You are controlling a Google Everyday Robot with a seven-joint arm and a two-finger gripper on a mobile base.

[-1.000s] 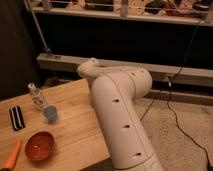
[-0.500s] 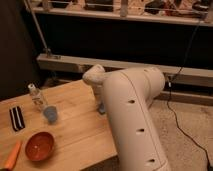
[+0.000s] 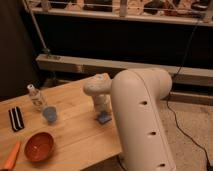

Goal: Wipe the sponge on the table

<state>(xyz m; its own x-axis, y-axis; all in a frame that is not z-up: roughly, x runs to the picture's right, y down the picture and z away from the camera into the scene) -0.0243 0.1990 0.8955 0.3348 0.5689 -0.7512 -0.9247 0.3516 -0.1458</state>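
The sponge [image 3: 104, 119] is a small light-blue block resting on the wooden table [image 3: 75, 130] near its right edge. My gripper [image 3: 102, 111] points down right over it, shut on the sponge and pressing it to the wood. The thick white arm [image 3: 137, 115] rises just to the right and hides the table's right edge behind it.
A pale-blue cup [image 3: 50, 114] and a small clear bottle [image 3: 36, 97] stand at the left-middle of the table. A black-and-white striped object [image 3: 17, 119] lies at the far left. An orange-red bowl [image 3: 39, 146] and an orange carrot-like item [image 3: 12, 156] sit near the front-left. A cable [image 3: 186, 131] runs over the floor on the right.
The big white arm has swung to the right, uncovering more of the table. The gripper with the sponge now shows low at the table's right side.
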